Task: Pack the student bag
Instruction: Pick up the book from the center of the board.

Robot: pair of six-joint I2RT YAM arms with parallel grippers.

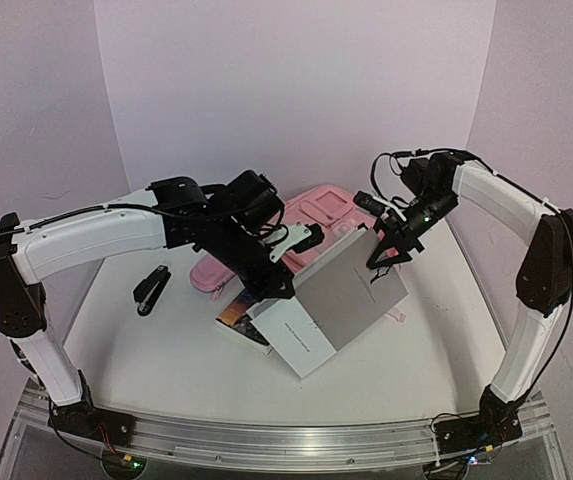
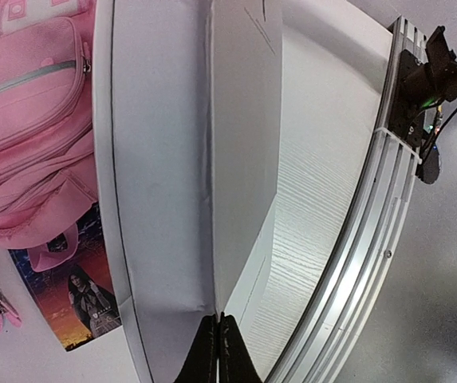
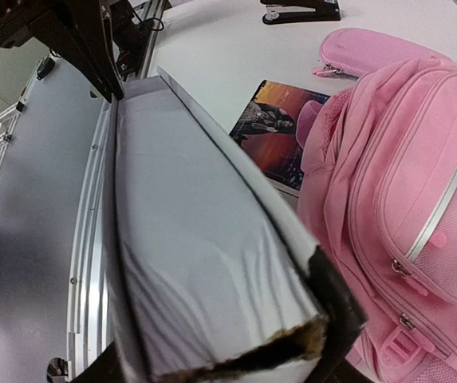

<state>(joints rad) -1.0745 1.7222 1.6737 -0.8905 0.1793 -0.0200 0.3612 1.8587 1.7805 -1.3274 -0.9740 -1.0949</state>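
1. Left gripper (image 2: pixel 217 339) is pinched fully together on a thin edge of the white book (image 1: pixel 336 300). The right gripper (image 1: pixel 384 252) is still closing around the opposite corner with a finger on either side, and the book hangs tilted between the two arms.
2. Behind and partly under it, the student bag (image 3: pixel 388 199) lies flat at the table's far middle. No open mouth shows, so the book could ram closed fabric and shove the bag away.
3. Gripped by so thin an edge, the book may splay, tear or slip out if the arms pull unevenly.
4. A low swing could sweep the picture book (image 3: pixel 280 128) just beside the load, the pink pencil case (image 3: pixel 372 52), or the stapler (image 1: pixel 151 290) further left.
5. Under everything, the table (image 1: pixel 166 370) is white and smooth-looking, so nudged things would likely slide. An aluminium rail (image 1: pixel 286 440) runs along its near edge.
6. Plain pale walls (image 1: pixel 296 80) close in on three sides.
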